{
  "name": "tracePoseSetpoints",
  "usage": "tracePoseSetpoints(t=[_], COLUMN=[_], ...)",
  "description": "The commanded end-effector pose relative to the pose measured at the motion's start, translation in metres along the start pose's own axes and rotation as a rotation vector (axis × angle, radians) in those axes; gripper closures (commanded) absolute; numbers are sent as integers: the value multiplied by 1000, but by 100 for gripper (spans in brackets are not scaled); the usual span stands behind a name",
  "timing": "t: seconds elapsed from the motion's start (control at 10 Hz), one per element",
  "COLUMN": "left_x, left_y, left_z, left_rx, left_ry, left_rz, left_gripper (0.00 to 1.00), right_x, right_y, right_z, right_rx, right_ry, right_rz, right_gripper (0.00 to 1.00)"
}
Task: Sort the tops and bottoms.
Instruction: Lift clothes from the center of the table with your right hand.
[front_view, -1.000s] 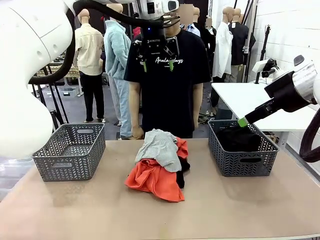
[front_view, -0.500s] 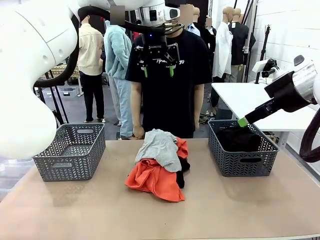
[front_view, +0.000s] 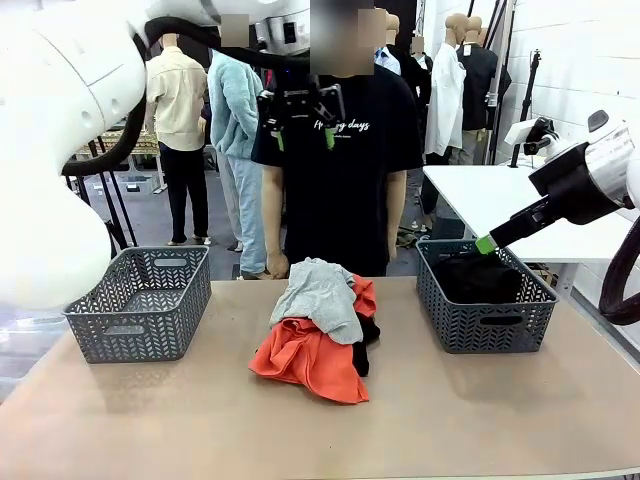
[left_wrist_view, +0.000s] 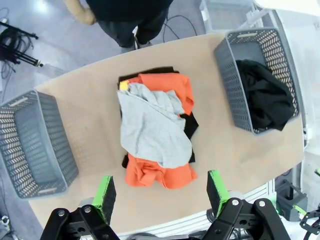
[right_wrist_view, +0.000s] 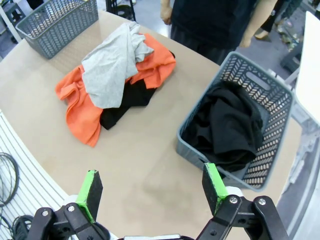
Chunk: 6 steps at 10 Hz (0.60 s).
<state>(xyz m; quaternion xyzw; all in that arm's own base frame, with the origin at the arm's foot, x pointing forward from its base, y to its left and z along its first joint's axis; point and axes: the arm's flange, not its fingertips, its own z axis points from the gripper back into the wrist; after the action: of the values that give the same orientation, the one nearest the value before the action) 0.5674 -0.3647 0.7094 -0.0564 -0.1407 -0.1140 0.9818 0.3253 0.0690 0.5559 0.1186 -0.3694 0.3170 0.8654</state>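
the light grey top (front_view: 318, 297) lies crumpled on a heap in the middle of the table, well apart from both baskets. it's draped over the orange-red top (front_view: 308, 365), which spreads out toward the robot's side and peeks out again at the heap's far edge. under both, a plain black garment (front_view: 363, 352) shows along the heap's right side. a second black bundle (front_view: 478, 278) sits bunched inside the right-hand basket (front_view: 482, 328), a grey plastic one with herringbone cut-outs and slot handles. its twin, the left-hand basket (front_view: 140, 322), stands near the table's left edge with its slotted floor showing.

the table (front_view: 300, 430) has a plain, matte, pale brown top with rounded corners.

the left gripper (front_view: 303, 138) hangs high over the table, level with the person's chest, green pads pointing down, fingers spread wide with nothing between them. its wrist view looks straight down on the heap. the right gripper (right_wrist_view: 152, 192) is off to the right, up above the basket with the black bundle. its fingers are wide apart too, holding nothing.

a person (front_view: 340, 200) stands at the far edge in a black t-shirt with white script, arms down. behind is a grey floor with loose cables (left_wrist_view: 185, 22), and a white side table (front_view: 500, 195) against a white wall on the right.
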Motion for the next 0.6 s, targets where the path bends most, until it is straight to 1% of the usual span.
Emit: tracePoseSetpoints(t=[0.0,0.1,0.2,0.3,0.4,0.5], left_x=[-99,-116,-136,-156,-176,-200], left_y=[95,126,154,178,191,196], left_z=[-52,-62,-72,-82,-89,-98], left_rx=[-98,-81,-94,-60,-44,-23], left_ry=[6,55,59,141,215,290], left_rz=[-37,-127,-151,-181,-200,-217], left_gripper=[5,5,5,5,5,5], right_x=[-1,-1,-1,-1,-1,-1], right_y=[0,0,0,0,0,0], right_z=[-2,-2,-2,-2,-2,-2], right_rx=[20,20,20,20,20,20], right_ry=[0,0,0,0,0,0], right_rz=[-5,-5,-5,-5,-5,-5], right_gripper=[0,0,0,0,0,0])
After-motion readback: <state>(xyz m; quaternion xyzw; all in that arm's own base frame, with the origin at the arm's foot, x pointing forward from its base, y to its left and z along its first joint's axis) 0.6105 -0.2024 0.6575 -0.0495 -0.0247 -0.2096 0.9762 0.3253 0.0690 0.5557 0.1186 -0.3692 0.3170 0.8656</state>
